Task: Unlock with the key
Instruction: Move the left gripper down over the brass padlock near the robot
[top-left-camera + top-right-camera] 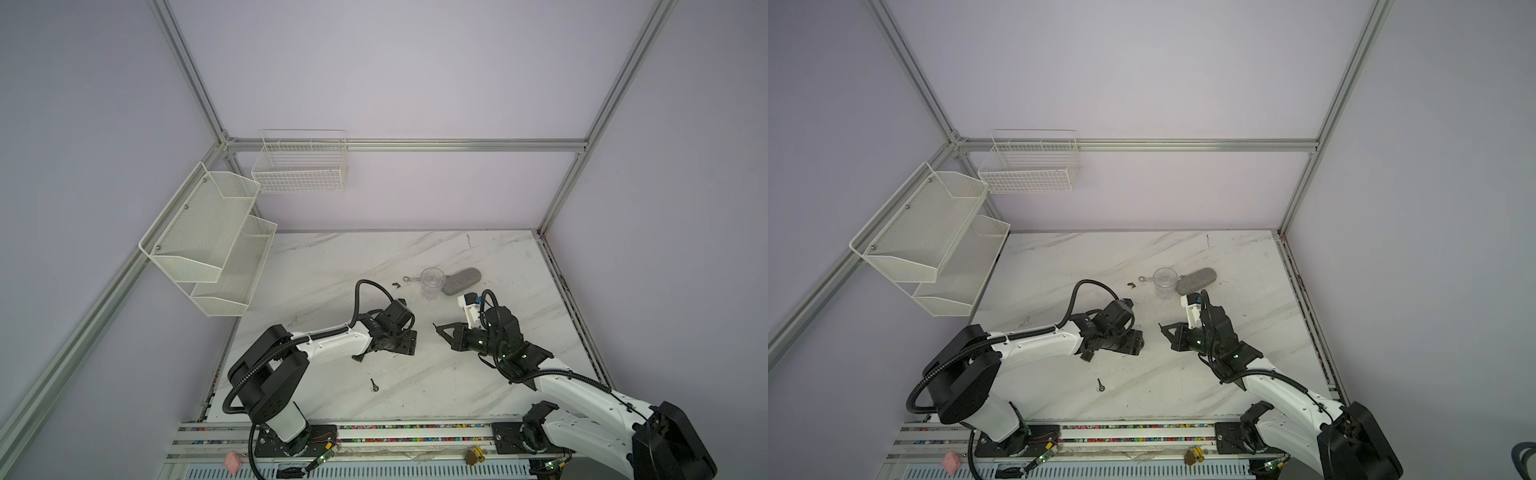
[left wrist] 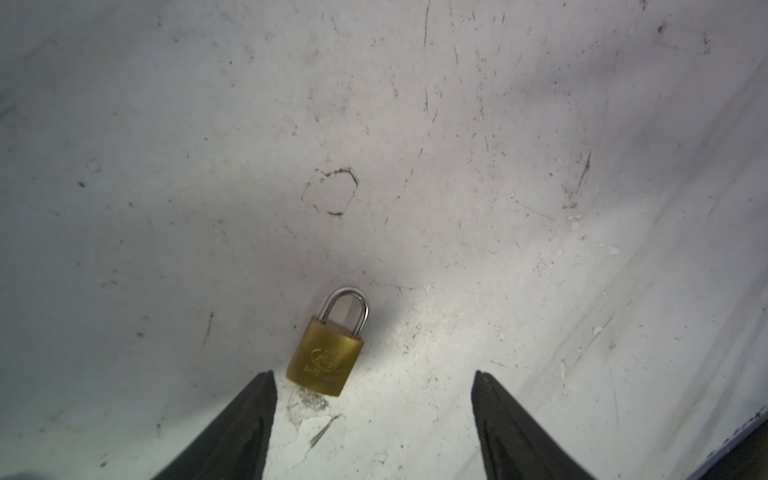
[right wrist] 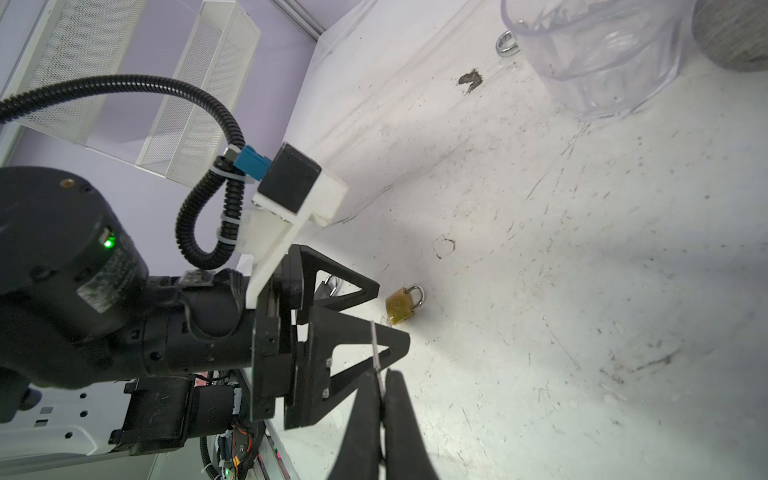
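Padlock (image 2: 326, 357) flat on counter (image 2: 457, 166), shackle closed, just ahead of my left pincer (image 2: 373, 376), jaws wide, empty. Right pincer (image 3: 382, 374) pinched shut on key (image 3: 375, 345). Straddle brass body squarely, clamp firm before inserting key.

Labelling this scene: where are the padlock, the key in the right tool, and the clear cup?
padlock (image 2: 326, 357): left wrist view, brass body.
held key (image 3: 375, 347): right wrist view, bare blade.
clear cup (image 1: 431, 291): in a top view, side wall.
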